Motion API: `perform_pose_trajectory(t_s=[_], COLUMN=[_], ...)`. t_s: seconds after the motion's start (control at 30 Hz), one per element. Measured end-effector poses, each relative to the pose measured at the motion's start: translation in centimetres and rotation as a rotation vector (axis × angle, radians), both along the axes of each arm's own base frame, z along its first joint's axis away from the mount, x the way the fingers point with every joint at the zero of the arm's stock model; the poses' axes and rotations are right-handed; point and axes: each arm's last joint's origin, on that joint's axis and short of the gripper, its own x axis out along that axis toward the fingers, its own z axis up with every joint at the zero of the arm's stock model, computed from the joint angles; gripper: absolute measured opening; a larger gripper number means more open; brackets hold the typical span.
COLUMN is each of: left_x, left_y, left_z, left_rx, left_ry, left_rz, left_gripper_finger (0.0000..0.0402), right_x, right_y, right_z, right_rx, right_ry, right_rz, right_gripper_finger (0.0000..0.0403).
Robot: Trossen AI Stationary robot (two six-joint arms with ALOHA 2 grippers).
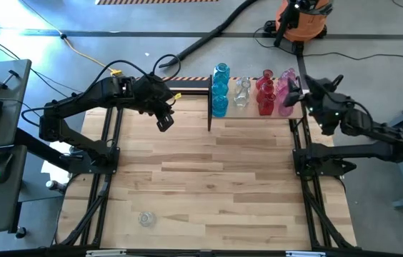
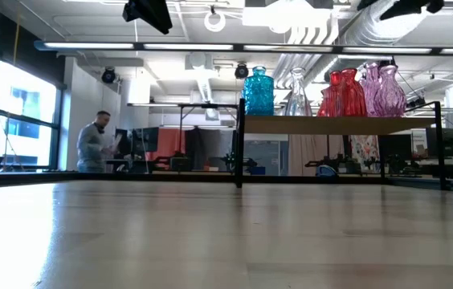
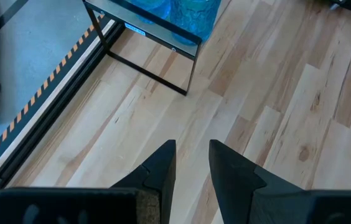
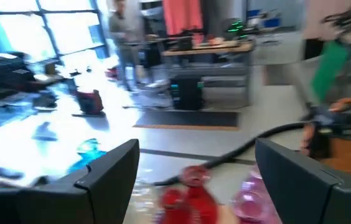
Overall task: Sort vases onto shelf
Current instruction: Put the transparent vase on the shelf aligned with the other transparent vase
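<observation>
vases [image 1: 251,91] in blue, clear, red and pink stand in a row on the shelf [image 1: 255,114] at the table's far edge; one clear vase [image 1: 145,218] lies alone near the front. left gripper [image 1: 164,121] hovers beside the shelf, slightly open, empty. right gripper [image 1: 296,93] is open beside the pink vases.

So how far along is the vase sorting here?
Mostly done: blue vases, clear vases, red vases and pink vases stand grouped by colour on the shelf. Nothing in hand: left claw and right claw are open, empty. One clear vase remains on the table.
</observation>
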Motion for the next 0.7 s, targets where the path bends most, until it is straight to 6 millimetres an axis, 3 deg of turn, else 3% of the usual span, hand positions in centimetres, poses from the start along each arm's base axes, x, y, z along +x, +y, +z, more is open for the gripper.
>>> perform_pose_trajectory(t_s=[0.27,0.5,0.7], left_x=[0.0,0.1,0.1], left_y=[0.0,0.0,0.0], left_z=[0.0,0.1,0.1], left_rx=[0.000,-0.001,-0.023], left_ry=[0.000,-0.013,-0.030], left_rz=[0.000,0.005,0.030], left_gripper_finger=[0.0088,0.0088,0.0088], right_x=[0.0,0.8,2.5], right_y=[0.5,0.9,1.0], right_z=[1.4,1.4,0.8], right_rx=[0.073,0.208,0.306], right_ry=[-0.156,-0.277,-0.280], right_rz=[0.265,0.489,0.591], right_gripper_finger=[0.0304,0.0304,0.0304])
